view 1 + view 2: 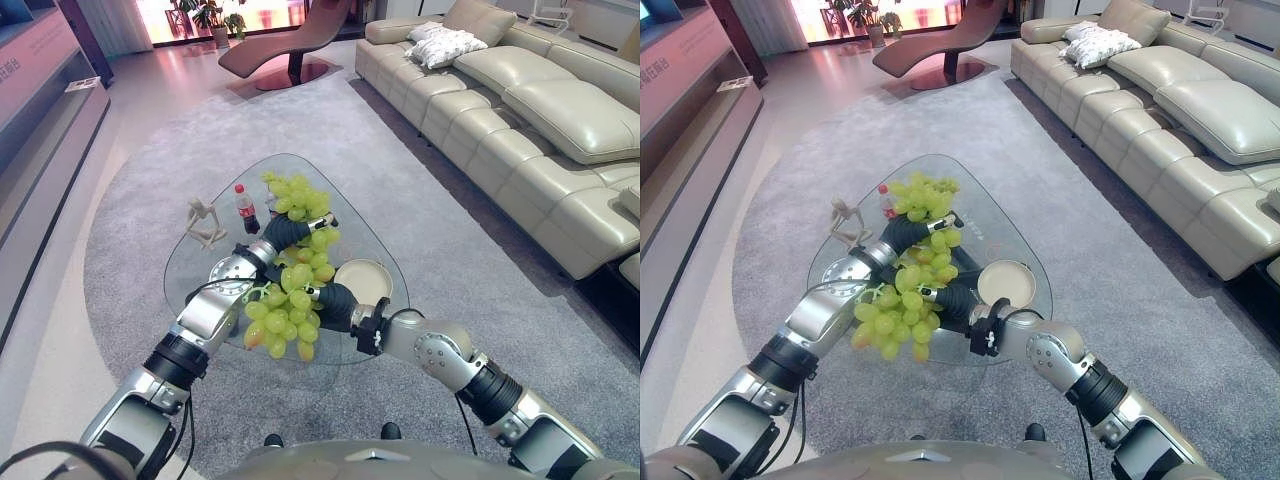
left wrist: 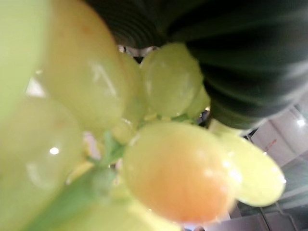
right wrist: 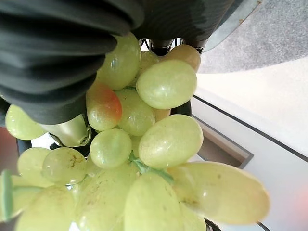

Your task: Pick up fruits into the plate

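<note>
Hanging, left eye: grapes point(image 1: 290, 290) above the glass table point(image 1: 385, 255), between left hand point(image 1: 285, 232) and right hand point(image 1: 335, 303); plate point(image 1: 362, 280) just beside.
Right eye: bottle point(image 1: 882, 195) and figurine point(image 1: 845, 222) behind.
Wrist views: grapes close up; finger grip unreadable.

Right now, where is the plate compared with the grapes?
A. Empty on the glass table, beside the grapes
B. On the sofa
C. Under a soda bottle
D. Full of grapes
A: the plate lies empty on the glass table, while the grapes hang between both hands.
</note>
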